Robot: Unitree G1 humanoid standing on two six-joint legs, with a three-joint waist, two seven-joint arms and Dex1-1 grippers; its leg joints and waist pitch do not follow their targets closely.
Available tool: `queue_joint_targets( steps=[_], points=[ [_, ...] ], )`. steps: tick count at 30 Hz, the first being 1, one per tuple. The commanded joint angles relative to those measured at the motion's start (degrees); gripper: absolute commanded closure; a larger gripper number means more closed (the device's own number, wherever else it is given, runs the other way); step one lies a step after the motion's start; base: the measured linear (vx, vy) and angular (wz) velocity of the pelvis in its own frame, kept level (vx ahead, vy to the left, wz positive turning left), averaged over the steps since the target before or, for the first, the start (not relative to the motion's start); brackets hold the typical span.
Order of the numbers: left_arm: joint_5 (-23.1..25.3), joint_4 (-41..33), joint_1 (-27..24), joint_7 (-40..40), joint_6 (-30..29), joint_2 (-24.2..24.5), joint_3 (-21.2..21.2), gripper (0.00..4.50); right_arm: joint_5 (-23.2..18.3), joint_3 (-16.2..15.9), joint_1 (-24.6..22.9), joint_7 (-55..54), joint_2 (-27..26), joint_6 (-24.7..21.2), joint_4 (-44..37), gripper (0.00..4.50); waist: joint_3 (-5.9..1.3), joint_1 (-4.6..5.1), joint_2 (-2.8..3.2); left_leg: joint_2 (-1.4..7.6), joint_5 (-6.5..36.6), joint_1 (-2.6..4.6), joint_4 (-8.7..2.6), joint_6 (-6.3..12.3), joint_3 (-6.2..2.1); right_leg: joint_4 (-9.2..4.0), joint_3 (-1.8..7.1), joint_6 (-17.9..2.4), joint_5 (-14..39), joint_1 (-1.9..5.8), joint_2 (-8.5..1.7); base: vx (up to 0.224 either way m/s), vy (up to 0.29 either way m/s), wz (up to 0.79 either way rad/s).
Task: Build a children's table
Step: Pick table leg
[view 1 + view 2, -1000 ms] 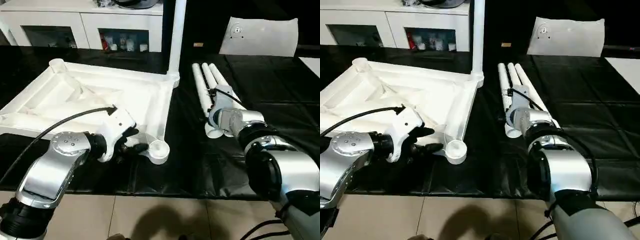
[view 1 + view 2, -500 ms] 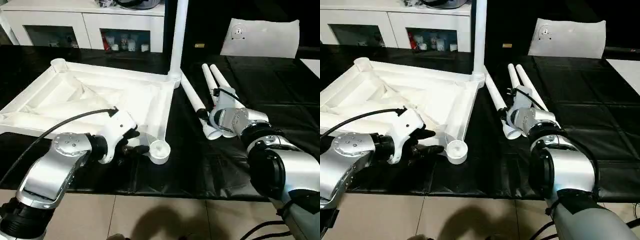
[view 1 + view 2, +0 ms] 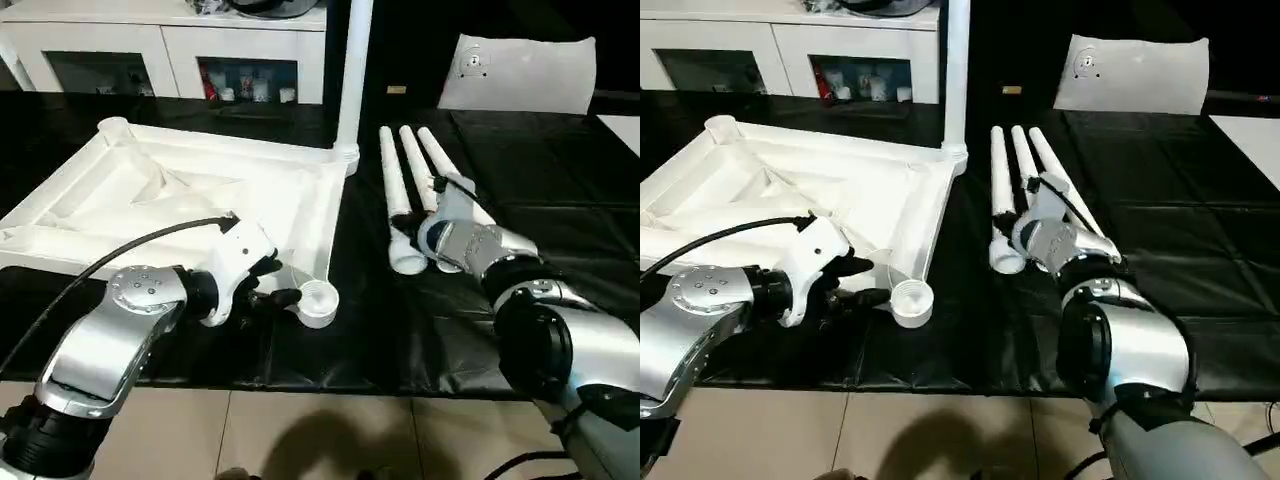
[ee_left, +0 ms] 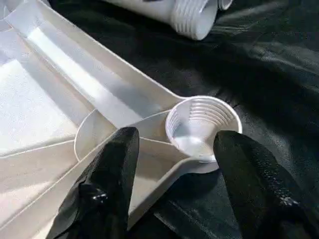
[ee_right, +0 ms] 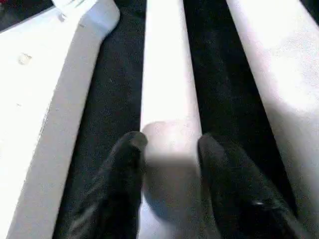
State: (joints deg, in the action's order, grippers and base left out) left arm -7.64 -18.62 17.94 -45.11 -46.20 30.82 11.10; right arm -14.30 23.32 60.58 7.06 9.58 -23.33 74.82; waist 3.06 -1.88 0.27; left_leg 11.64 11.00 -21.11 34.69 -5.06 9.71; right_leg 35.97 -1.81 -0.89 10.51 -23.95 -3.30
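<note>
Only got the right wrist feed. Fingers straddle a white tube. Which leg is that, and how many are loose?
Observer: Three loose legs lie side by side on the black mat. The right gripper is shut on the leftmost leg, the one nearest the tabletop.
Operator: Fourth leg?
Observer: The fourth leg stands upright in the tabletop's far right corner.
Operator: Left arm?
Observer: The left gripper is open, with its fingers on either side of the near corner socket, which has no leg in it.
</note>
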Motion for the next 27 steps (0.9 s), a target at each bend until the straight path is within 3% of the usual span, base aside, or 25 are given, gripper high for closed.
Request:
queue_joint_targets(
  steps=[1, 4, 6, 9, 14, 15, 18, 19, 21, 22, 23, 26, 27],
  points=[
    [0.1, 1.6, 0.6, 1.3, 1.5, -0.6, -0.5, 1.77, -0.8, 0.2, -0.6, 1.9, -0.6, 2.9, -1.1, 2.95, -3.86, -0.13, 1.12, 0.23, 12.4, 0.41, -3.61, -1.16, 0.26, -3.74, 1.34, -13.1, 8.8, 3.05, -2.73, 0.000, 0.000, 0.00],
    [0.4, 3.0, 1.4, 3.0, 3.1, -2.1, -1.2, 1.77, -1.5, 0.6, -0.7, 2.8, -0.9, 6.4, -2.7, 3.15, -3.92, -0.18, 1.13, 0.31, 11.9, 0.33, -3.52, -0.73, 0.34, -3.77, 1.32, -13.7, 7.9, 3.11, -2.79, 0.000, 0.000, 0.00],
    [0.4, 3.8, 1.8, 3.9, 4.7, -3.1, -1.6, 1.77, -2.8, 1.7, -0.6, 2.7, -0.6, 5.2, -3.5, 3.49, -3.98, -0.27, 1.17, 0.35, 10.4, 0.22, -3.51, -0.28, 0.30, -3.52, 1.28, -14.1, 6.0, 3.30, -2.77, 0.000, 0.000, 0.00],
    [0.3, 5.3, 2.4, 5.7, 5.8, -4.8, -2.4, 1.77, -5.8, 4.2, -1.6, 5.4, -0.7, 6.5, -6.5, 3.72, -4.15, -0.32, 1.72, 0.32, 9.0, 0.21, -3.34, 0.45, 0.31, -3.25, 1.18, -14.5, 2.6, 3.54, -2.70, 0.000, 0.000, 0.00],
    [0.6, 6.4, 2.4, 6.2, 6.4, -5.2, -1.5, 1.77, -3.5, -0.5, -4.7, 11.5, -1.4, 6.7, -11.3, 4.04, -4.22, -0.48, 1.58, 0.43, 7.8, 0.10, -3.35, 1.33, 0.26, -3.29, 1.04, -15.5, 1.6, 3.78, -2.83, 0.000, 0.000, 0.00],
    [0.7, 6.4, 2.4, 6.2, 6.7, -5.1, -1.4, 1.77, -2.6, -1.4, -5.0, 11.0, -1.2, 6.6, -11.7, 3.81, -4.19, -0.44, 1.61, 0.47, 8.0, 0.17, -3.35, 1.03, 0.28, -3.40, 1.07, -15.6, 2.5, 3.70, -2.89, 0.000, 0.000, 0.00],
    [1.7, 6.7, 2.2, 6.9, 8.8, -4.9, -1.2, 1.77, 0.3, -4.1, -5.1, 11.5, -0.6, 8.5, -11.5, 3.66, -4.02, -0.34, 1.46, 0.51, 9.1, 0.15, -3.44, 0.31, 0.23, -3.55, 1.07, -15.3, 5.2, 3.63, -2.95, 0.000, 0.000, 0.00],
    [1.7, 6.8, 2.2, 7.0, 9.0, -4.9, -1.2, 1.77, 0.3, -4.1, -5.1, 11.6, -0.6, 8.4, -11.5, 3.66, -4.02, -0.26, 1.15, 0.46, 9.2, 0.16, -3.45, 0.31, 0.28, -3.69, 1.08, -15.1, 5.7, 3.67, -2.91, 0.000, 0.000, 0.00],
    [2.4, 6.7, 1.9, 8.0, 11.8, -4.9, -1.4, 1.77, 1.2, -5.2, -4.2, 11.3, -0.8, 8.1, -11.2, 3.25, -4.02, -0.34, 1.16, 0.49, 9.1, 0.19, -3.44, 0.32, 0.26, -3.62, 1.18, -14.7, 6.3, 3.68, -2.93, 0.000, 0.000, 0.00],
    [2.4, 6.7, 1.9, 8.0, 11.8, -4.9, -1.4, 1.77, 1.2, -5.2, -4.2, 11.3, -0.8, 8.1, -11.2, 3.25, -4.01, -0.36, 1.22, 0.48, 9.0, 0.15, -3.45, 0.42, 0.25, -3.66, 1.18, -14.7, 6.2, 3.66, -2.95, 0.000, 0.000, 0.00],
    [2.8, 5.6, 1.3, 9.0, 13.3, -4.9, -2.0, 1.77, 3.7, -7.9, -3.1, 9.9, -0.7, 8.3, -10.4, 3.24, -4.05, -0.30, 0.62, 0.55, 8.6, 0.12, -3.46, 0.53, 0.31, -3.65, 1.18, -14.6, 5.8, 3.65, -2.93, 0.000, 0.000, 0.00],
    [3.3, 2.5, 0.1, 10.3, 13.9, -4.3, -3.5, 1.77, 4.6, -8.1, 0.3, 5.7, -1.3, 8.1, -7.3, 2.89, -3.98, -0.22, 0.70, 0.62, 8.1, 0.00, -3.46, 0.40, 0.24, -3.37, 1.21, -14.6, 6.4, 3.54, -3.14, 0.000, 0.000, 0.00],
    [3.1, 0.9, -0.7, 10.2, 13.0, -3.7, -4.1, 1.77, 5.5, -8.7, 1.2, 4.2, -1.5, 7.2, -6.1, 2.79, -3.97, -0.27, 0.82, 0.63, 8.7, 0.27, -3.41, 0.37, 0.37, -3.52, 1.23, -14.2, 7.0, 3.29, -3.02, 0.000, 0.000, 0.00]
  ],
)
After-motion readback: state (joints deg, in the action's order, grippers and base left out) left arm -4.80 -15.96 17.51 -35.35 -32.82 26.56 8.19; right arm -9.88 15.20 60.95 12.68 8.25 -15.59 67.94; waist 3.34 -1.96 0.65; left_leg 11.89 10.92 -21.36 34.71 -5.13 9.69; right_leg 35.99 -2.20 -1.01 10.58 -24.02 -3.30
